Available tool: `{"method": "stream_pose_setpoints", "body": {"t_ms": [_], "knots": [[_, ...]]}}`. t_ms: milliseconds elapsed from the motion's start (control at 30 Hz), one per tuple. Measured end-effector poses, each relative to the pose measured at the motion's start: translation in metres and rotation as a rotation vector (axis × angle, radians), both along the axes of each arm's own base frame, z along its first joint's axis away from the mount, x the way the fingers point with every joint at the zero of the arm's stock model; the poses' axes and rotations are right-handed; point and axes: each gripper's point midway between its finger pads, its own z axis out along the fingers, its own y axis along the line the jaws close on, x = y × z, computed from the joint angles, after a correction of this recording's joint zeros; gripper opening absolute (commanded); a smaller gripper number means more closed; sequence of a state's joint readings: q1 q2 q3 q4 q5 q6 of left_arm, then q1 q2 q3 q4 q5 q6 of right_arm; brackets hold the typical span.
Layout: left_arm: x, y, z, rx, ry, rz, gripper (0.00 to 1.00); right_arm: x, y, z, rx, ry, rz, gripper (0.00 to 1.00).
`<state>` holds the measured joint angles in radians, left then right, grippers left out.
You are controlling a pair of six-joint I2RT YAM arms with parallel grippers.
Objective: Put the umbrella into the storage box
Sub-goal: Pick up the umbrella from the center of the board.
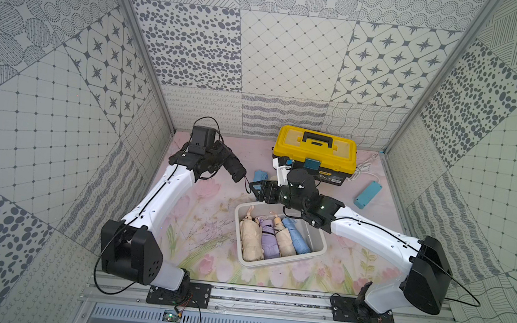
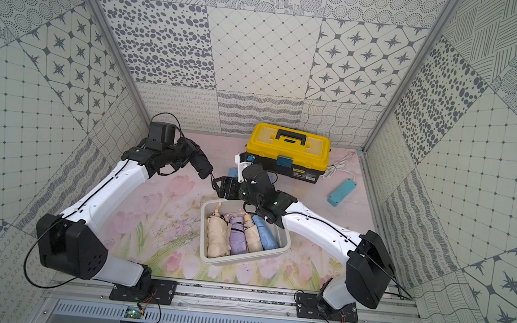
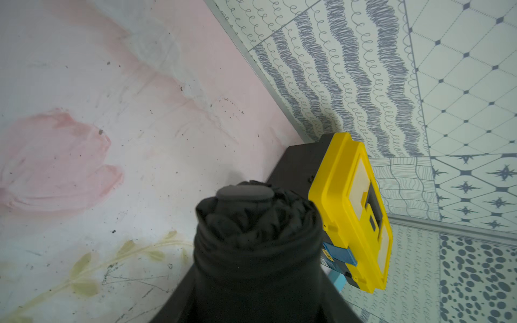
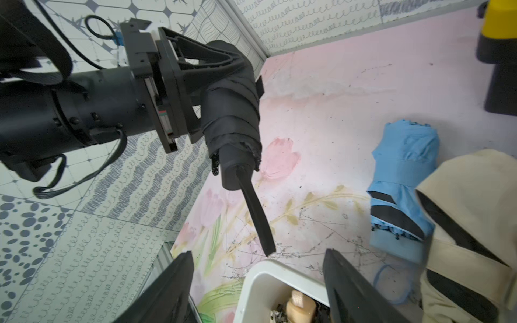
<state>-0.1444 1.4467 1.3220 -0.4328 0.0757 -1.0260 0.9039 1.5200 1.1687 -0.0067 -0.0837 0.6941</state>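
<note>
On the flowered pink mat (image 1: 200, 215), inside patterned walls, the left gripper (image 1: 220, 162) pinches the black umbrella (image 1: 236, 169) aloft just beyond the storage box (image 1: 283, 259), likely for a handover. The right gripper (image 1: 253, 190) hovers spread over the box's far rim. The sticker on the toolbox (image 1: 315, 148) behind is unreadable.

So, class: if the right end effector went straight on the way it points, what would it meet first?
Probably the black strap dangling from the black folded fabric umbrella that the left end effector holds; depth is unclear.
</note>
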Motion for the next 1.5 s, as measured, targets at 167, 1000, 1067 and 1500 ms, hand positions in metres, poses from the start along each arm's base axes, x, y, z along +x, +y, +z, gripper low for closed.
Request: {"method": "stream_pose_setpoints", "body": {"t_ms": [167, 1000, 1067, 1500], "knots": [[-0.013, -0.009, -0.002, -0.122, 0.010, 0.032, 0.33, 0.002, 0.013, 0.004, 0.053, -0.020, 0.020, 0.84], [-0.037, -0.044, 0.011, -0.391, 0.027, 0.067, 0.34, 0.019, 0.039, 0.004, 0.155, -0.085, 0.023, 0.67], [-0.037, -0.045, 0.012, -0.396, 0.027, 0.071, 0.35, 0.020, 0.039, 0.005, 0.155, -0.096, 0.019, 0.66], [-0.043, -0.046, 0.009, -0.404, 0.044, 0.105, 0.35, 0.021, 0.040, 0.011, 0.124, -0.189, 0.027, 0.71]]}}
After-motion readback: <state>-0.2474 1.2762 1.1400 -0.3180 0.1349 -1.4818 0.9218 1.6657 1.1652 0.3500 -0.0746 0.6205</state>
